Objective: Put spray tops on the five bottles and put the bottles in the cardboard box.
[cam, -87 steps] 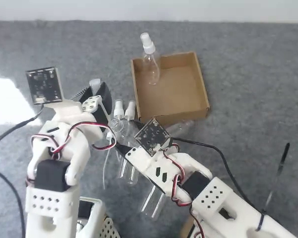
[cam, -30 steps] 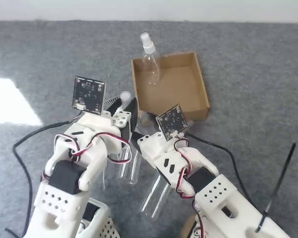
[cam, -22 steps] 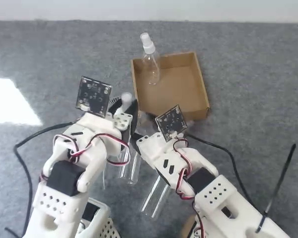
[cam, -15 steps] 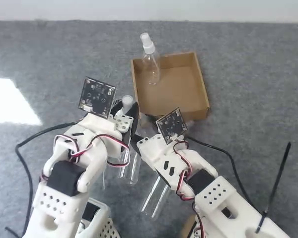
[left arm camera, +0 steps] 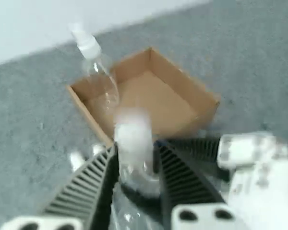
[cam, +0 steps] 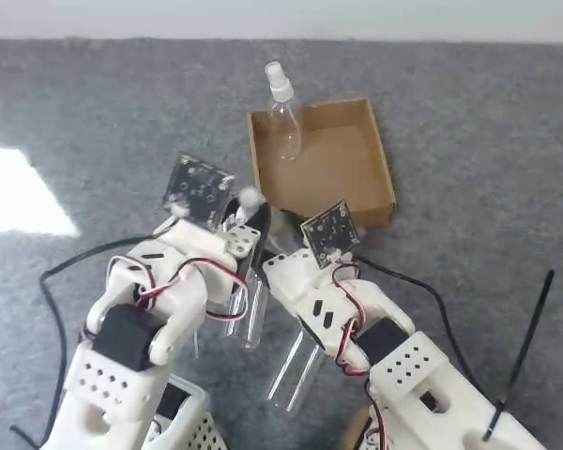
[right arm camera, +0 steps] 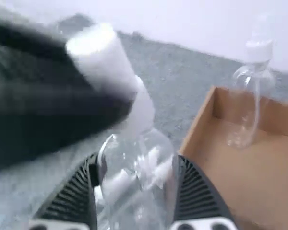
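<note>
My right gripper (right arm camera: 134, 179) is shut on a clear bottle (right arm camera: 134, 165), held upright just in front of the cardboard box (cam: 330, 169). My left gripper (left arm camera: 134, 148) is letting go of a white spray top (left arm camera: 133, 136). That spray top (right arm camera: 108, 64) sits at the held bottle's neck, tilted. From above, the left gripper (cam: 248, 208) and the right gripper (cam: 280, 232) meet beside the box's near left corner. One capped bottle (cam: 283, 117) stands in the box's far left corner; the capped bottle (left arm camera: 98, 76) and box (left arm camera: 153, 98) lie beyond my left fingers.
Two clear bottles without tops lie on the grey carpet under the arms, one (cam: 248, 317) and another (cam: 296, 370). A white part of my own arm sits at the near left edge. Small loose white tops (left arm camera: 77, 160) lie near the box.
The left arm swung right with the spray top, bringing it to the bottle in the right gripper. The right gripper moved slightly toward the box.
</note>
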### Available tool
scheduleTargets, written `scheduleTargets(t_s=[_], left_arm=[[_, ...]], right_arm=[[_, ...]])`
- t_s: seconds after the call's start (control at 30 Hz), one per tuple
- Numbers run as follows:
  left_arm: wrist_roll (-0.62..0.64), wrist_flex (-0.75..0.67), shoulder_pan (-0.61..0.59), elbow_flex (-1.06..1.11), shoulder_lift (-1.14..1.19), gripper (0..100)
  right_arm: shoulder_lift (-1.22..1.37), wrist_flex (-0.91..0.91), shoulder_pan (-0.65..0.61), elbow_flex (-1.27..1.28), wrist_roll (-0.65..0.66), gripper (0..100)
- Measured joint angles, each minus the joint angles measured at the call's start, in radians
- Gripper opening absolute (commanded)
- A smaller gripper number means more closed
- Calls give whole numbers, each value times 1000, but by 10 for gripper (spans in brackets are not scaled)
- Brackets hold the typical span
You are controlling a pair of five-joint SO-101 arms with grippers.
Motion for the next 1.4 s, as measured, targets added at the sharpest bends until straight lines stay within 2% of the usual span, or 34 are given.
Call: scheduleTargets(t_s=[0.23,0.53,0.8,0.87,1.0,1.1,1.27,1.4], left_arm=[[34,5,3,11,0,220],[35,12,2,-9,-2,270],[9,123,3,-2,-265,272],[-3,123,-37,21,-334,270],[-14,123,-147,44,-379,269],[-35,123,-175,83,-381,271],[-48,75,-176,219,-381,288],[-48,44,-178,238,-388,324]], right_arm=[[-124,-11,17,21,0,6],[-121,-11,15,28,0,6],[-5,-12,26,8,0,6],[6,-12,46,-12,0,6],[28,-3,143,-89,0,6],[77,94,192,-213,0,6],[218,252,190,-448,0,6],[336,318,160,-571,0,6]])
